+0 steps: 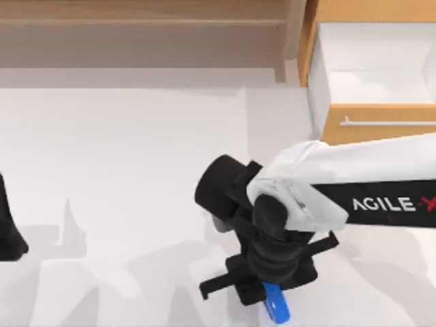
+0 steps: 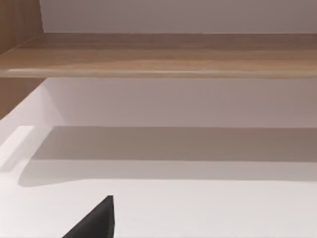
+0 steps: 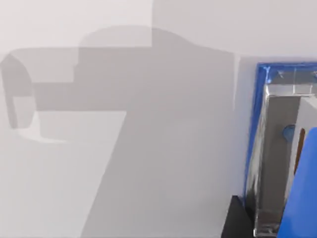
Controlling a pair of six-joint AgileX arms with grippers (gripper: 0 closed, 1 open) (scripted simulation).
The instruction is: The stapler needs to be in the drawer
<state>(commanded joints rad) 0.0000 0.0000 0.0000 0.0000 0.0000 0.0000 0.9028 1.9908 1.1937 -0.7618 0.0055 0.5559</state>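
Right arm is out over the near middle of the white tabletop [image 1: 122,170], reaching in from the right side, and its pincer [image 1: 271,294] is down at the front edge, right on top of the stapler [image 1: 276,304]. Only the bright blue end of it pokes out beneath the black wrist from above. Over on the right wrist camera the stapler [image 3: 277,148] sits very close, blue body with its silver metal strip catching the light, and a dark finger [image 3: 237,220] sits against its lower end. Whether the pincer is pinching it or spread around it, I cannot tell from here. The drawer [image 1: 375,122] is pulled open at the far right of the tabletop, orange-brown front with its thin silver handle [image 1: 388,123] facing us, white interior showing, and it's well apart from the stapler. Along the back runs the long pale-brown shelf unit [image 1: 143,27], which the left wrist camera also looks at [image 2: 158,59]. Left arm [image 1: 8,225] is parked at the left edge, with a dark sliver of its pincer [image 2: 96,220] showing in its own camera.
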